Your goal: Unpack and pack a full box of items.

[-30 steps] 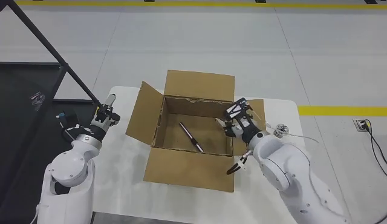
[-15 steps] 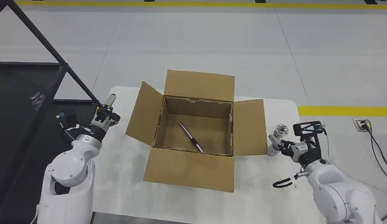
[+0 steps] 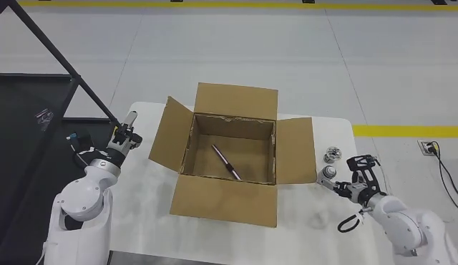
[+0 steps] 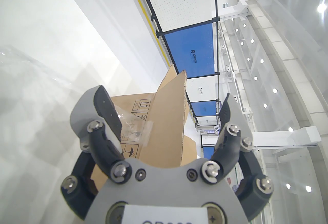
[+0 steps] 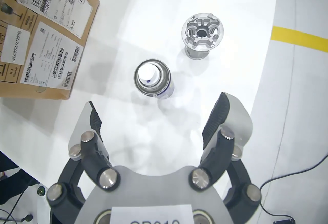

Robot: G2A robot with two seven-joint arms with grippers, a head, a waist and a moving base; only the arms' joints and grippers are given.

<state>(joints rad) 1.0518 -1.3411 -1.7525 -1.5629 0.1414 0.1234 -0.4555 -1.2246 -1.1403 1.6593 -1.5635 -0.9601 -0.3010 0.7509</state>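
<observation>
R tool (image 5: 157,105) wide open, empty, just beside upright can (image 5: 153,78).

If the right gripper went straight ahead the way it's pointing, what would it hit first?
Probably the small can, standing upright just ahead of the open right gripper; the metal part stands farther off, to one side. Depth is unclear.

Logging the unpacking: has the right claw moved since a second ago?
Yes. The right claw went from over the cardboard box out past its right flap.
</observation>
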